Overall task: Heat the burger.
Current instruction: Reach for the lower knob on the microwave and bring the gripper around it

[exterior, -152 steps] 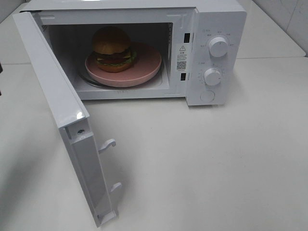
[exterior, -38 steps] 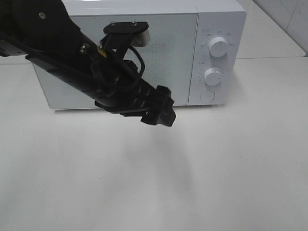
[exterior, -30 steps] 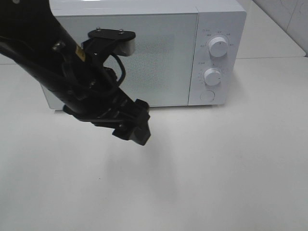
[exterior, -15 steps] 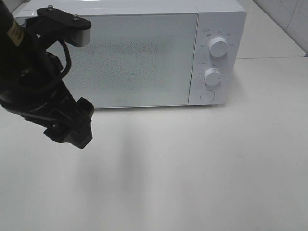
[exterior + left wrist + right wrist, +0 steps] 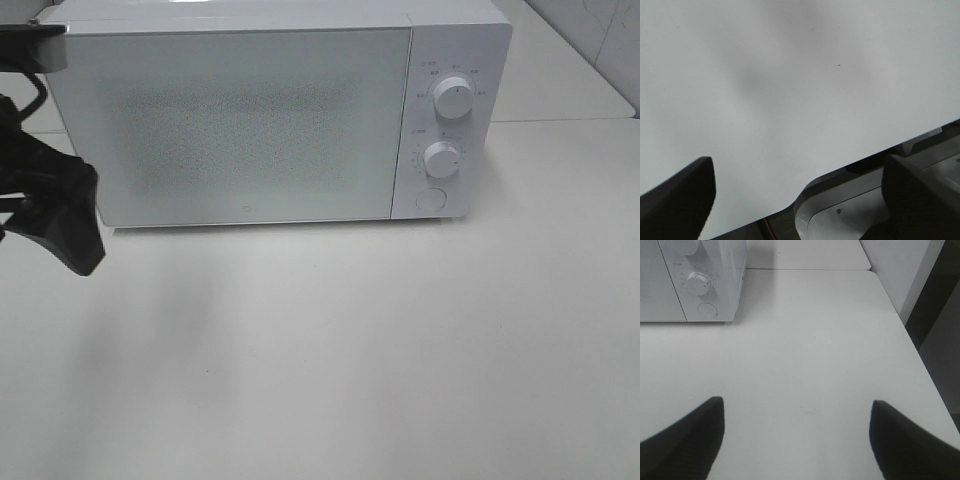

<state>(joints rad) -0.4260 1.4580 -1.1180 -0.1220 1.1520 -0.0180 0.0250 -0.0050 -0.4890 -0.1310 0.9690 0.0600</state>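
Tabletop (image 5: 360, 370) first, white, running right across the foreground of the high view. Over it on the right side, the right gripper (image 5: 796, 404) hangs with its two dark fingers (image 5: 685, 440) spread wide, only tabletop between them, nothing held. Across to the left, and the left gripper (image 5: 797, 165) shows the same: fingers (image 5: 677, 200) set far apart above the tabletop near its edge, gripping nothing. From the high camera the left arm (image 5: 50, 200) is a dark shape at the left border, just in front of the left end of the microwave (image 5: 275, 115), its tip angled down toward the tabletop. Whether it touches the oven, can't tell. Further back now, the microwave itself: white, standing square on the tabletop, door (image 5: 200, 170) shut flush, its speckled front giving no view inside. On the control strip at its right end: upper knob (image 5: 454, 99), lower knob (image 5: 441, 159), round button (image 5: 431, 199) beneath them. And the burger? Out of sight in all three views. Whether it sits behind that shut door, the pictures do not show.
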